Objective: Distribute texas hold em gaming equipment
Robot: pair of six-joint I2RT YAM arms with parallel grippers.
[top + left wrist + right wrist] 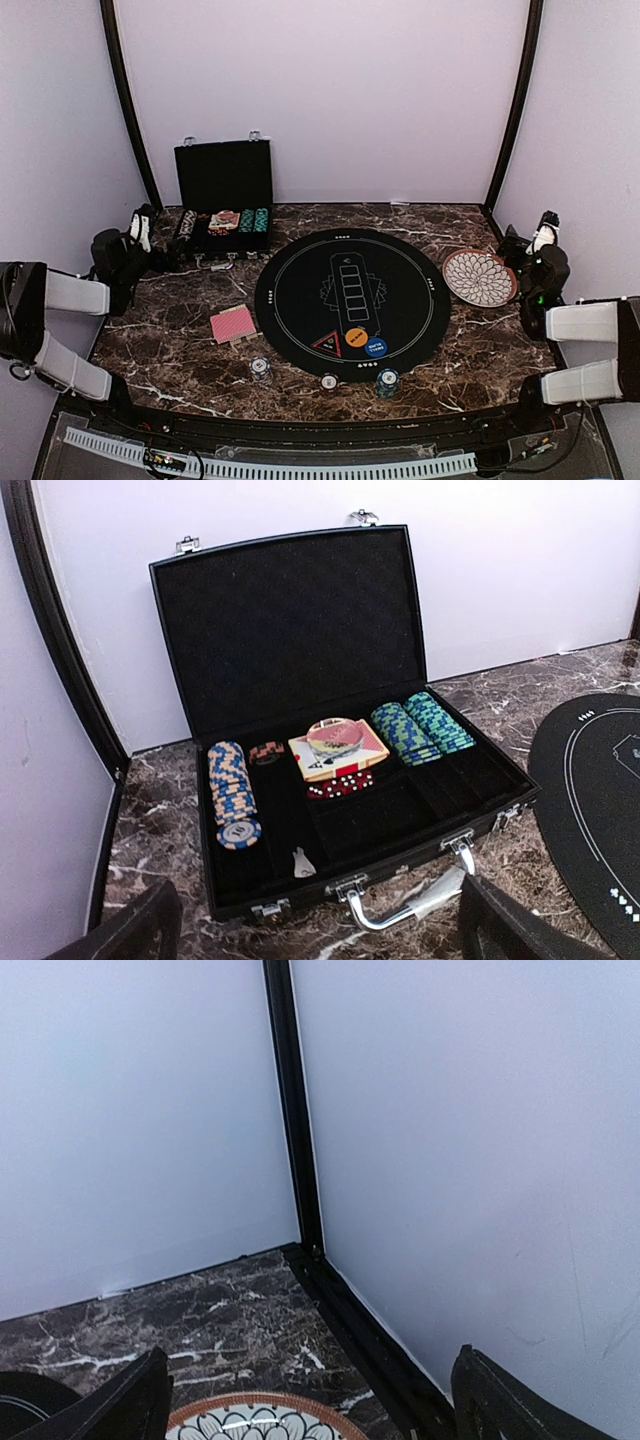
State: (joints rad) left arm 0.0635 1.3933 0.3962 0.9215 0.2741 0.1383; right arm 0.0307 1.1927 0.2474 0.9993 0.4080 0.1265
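left jaws and right jaws standing wide apart, gripping nothing | red-backed cards [232, 324] lying flat, askew (long axis unclear) on worktop [180, 350] left of mat [300, 300] | chip rows [232, 790] lying in case [280, 620], running front to back

Marble table [180, 350] — mat [300, 300], case [224, 180], plate [479, 277], cards [232, 324]

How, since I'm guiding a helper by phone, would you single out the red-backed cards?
Find the round black mat on the marble table. Just off its left edge lie the red-backed cards: a flat red rectangle, while nearby chips are round.
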